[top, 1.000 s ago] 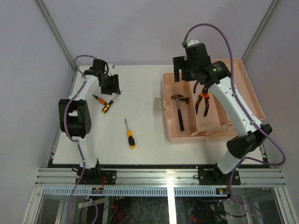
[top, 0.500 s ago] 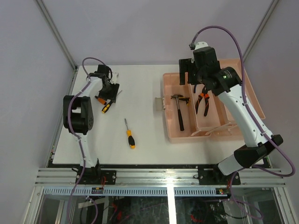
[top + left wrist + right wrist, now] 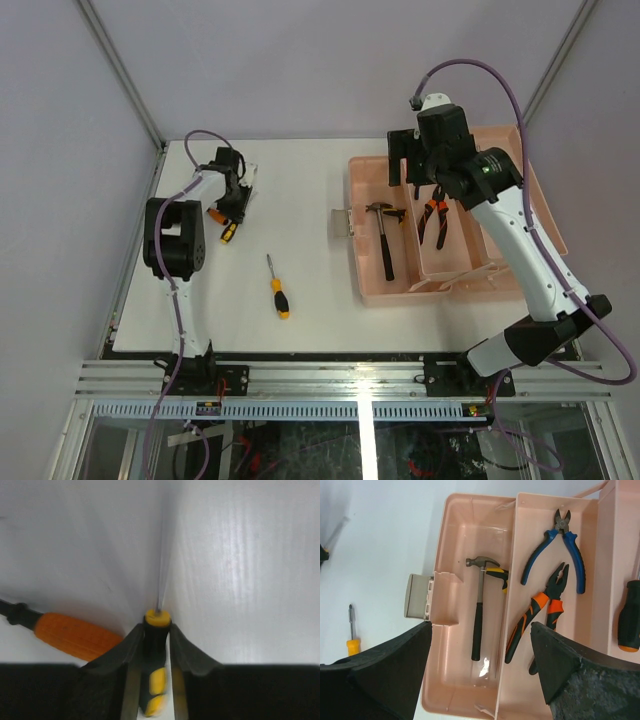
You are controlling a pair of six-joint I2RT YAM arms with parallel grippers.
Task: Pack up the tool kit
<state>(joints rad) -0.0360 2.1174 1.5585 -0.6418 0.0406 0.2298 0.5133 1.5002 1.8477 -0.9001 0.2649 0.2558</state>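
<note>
- White counter (image 3: 300,180), near its far-left corner: left gripper (image 3: 157,635) clamped the yellow-and-black screwdriver (image 3: 156,681), shaft pointing straight ahead.
- Over the salmon-pink plastic toolbox (image 3: 455,540), the right gripper (image 3: 481,626) hung wide open.

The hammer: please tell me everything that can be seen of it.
The hammer is small, with a grey metal claw head, a thin metal shaft and a black grip. It lies flat on the floor of the open pink box, in the deep part beside the tray. Its head points to the far wall. A yellow-black handle lies right by its neck; whether they touch is unclear.
</note>
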